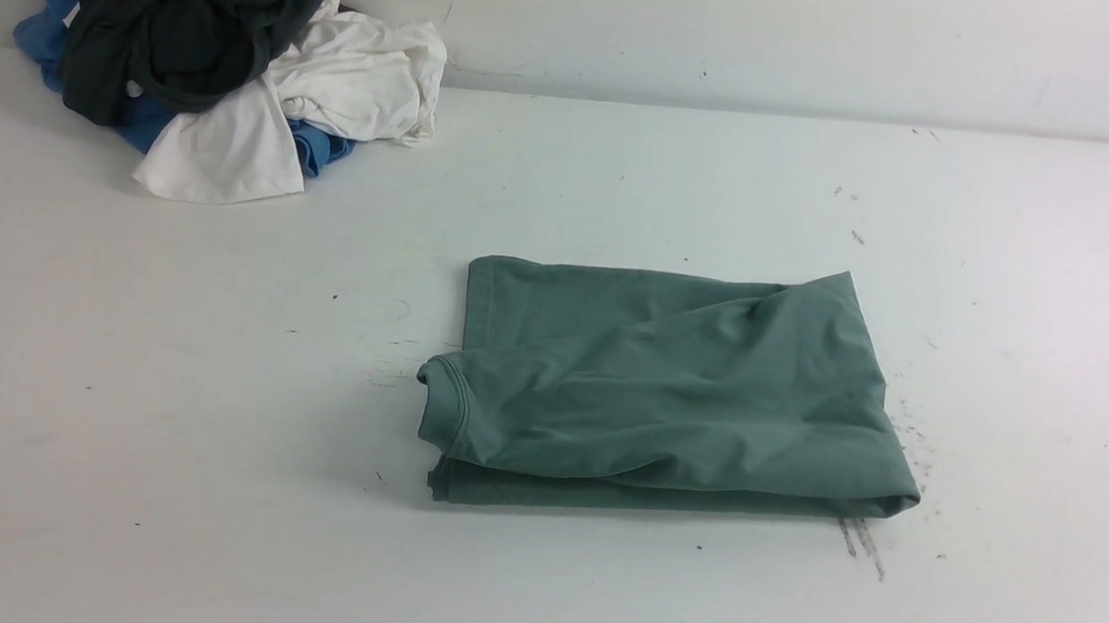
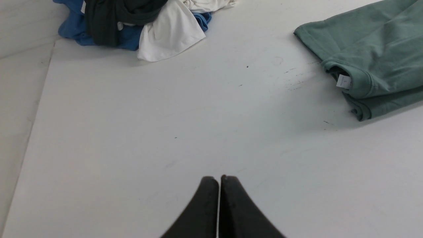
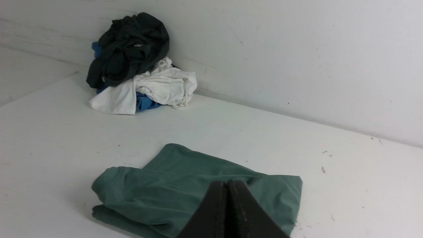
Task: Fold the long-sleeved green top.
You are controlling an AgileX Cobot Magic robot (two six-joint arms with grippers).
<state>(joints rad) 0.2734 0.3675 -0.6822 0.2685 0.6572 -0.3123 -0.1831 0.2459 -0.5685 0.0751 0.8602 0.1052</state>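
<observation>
The left end effector point(image 2: 218, 180) is seen with its dark, tapered fingers pressed together, nothing pinched, held above bare tabletop point(image 2: 165, 138). The right end effector point(image 3: 227, 183) is likewise pressed together and empty, held up short of the top point(image 3: 185, 188), on its near side. The top point(image 1: 668, 392) is laid near the middle of the tabletop point(image 1: 154, 417), folded into a thick, roughly rectangular packet of soft, matte sage-green knit; shallow diagonal creases are spread across its upper layer, a ribbed neckband is curled at its left edge, and a small white label point(image 2: 343, 81) is tucked inside that opening. The tabletop is a smooth white sheet marked with dark scuffs beside the packet. Far off at the back-left corner, against the wall, a crumpled heap point(image 1: 216, 51) of black, white and blue garments is piled.
</observation>
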